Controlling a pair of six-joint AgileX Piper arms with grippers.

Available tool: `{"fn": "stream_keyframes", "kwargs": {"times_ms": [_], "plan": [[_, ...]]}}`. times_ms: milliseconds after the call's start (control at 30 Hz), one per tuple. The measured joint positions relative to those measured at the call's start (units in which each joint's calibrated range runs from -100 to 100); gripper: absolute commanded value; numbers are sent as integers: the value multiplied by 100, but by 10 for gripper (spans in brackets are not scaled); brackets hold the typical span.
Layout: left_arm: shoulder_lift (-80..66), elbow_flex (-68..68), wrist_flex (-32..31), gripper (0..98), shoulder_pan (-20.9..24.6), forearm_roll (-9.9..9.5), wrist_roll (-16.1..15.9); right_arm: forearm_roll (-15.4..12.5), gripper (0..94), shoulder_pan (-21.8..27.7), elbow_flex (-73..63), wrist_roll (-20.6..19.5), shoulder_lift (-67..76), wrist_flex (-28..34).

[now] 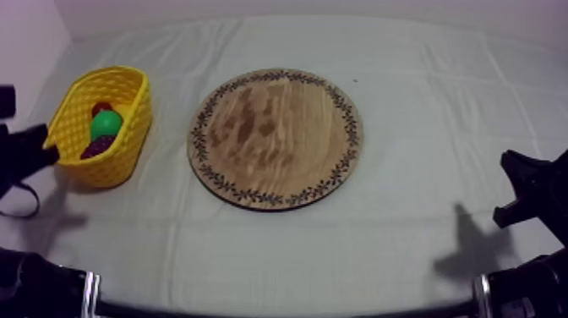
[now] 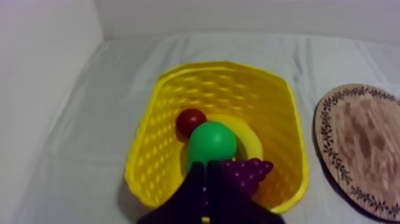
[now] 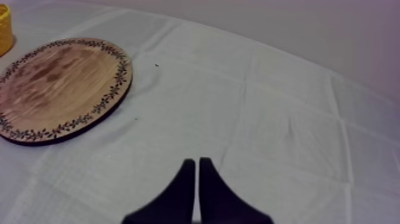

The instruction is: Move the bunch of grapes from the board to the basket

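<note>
- The left arm [image 1: 25, 156] was moving, raised, at the left edge of the worktop [image 1: 423, 84], just beside the yellow basket [image 1: 127, 156]. The left jaws lay pressed together as a narrow wedge, holding nothing, and pointed into the basket's near end.
- The bunch of grapes [image 2: 247, 173] lay inside the yellow basket [image 2: 274, 119], not on the board. In the left wrist view it sat just past the tips of the left jaws, low against the near wall. It touched the green pear [image 2: 211, 143], with the small red fruit [image 2: 190, 121] farther in and a banana [image 2: 250, 137] curved behind the pear.
- From above, the bunch of grapes [image 1: 99, 146] showed as a dark patch under the pear [image 1: 106, 124]. Its long axis seemed to slant along the basket wall, though too little showed to be sure.
- The wooden board [image 1: 275, 139] lay in the middle of the worktop, apart from the basket, with no fruit on it.
- The right arm [image 1: 532, 190] rested low at the right edge, well apart from board and basket. The right jaws were also closed to a thin wedge on nothing, aimed across bare cloth with the board [image 3: 59, 83] off to one side.
- Judged from this layout, the placing looked done. The left arm was much the nearer to the grapes, so any further move would fall to it.
</note>
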State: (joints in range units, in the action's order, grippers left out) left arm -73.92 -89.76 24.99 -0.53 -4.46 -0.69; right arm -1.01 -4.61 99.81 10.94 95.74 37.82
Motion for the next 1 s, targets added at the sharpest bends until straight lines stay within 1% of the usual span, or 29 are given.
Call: {"fn": "stream_keyframes", "kwargs": {"times_ms": [133, 233, 500, 700, 1000], "plan": [[-807, -666, 29, 0, -37, -14, -48, 0, 4, 0, 0, 0, 0, 0], [-1335, -924, 226, 0, -40, -1, -74, 0, 4, 0, 0, 0, 0, 0], [-2210, -1000, 457, 0, -39, 184, -151, 0, 4, 0, 0, 0, 0, 0], [-2543, -1021, 516, 0, -33, 236, -67, 0, 4, 0, 0, 0, 0, 0], [-2582, -1024, 508, 0, -42, 230, -55, 0, 4, 0, 0, -3, 0, 0]]}}
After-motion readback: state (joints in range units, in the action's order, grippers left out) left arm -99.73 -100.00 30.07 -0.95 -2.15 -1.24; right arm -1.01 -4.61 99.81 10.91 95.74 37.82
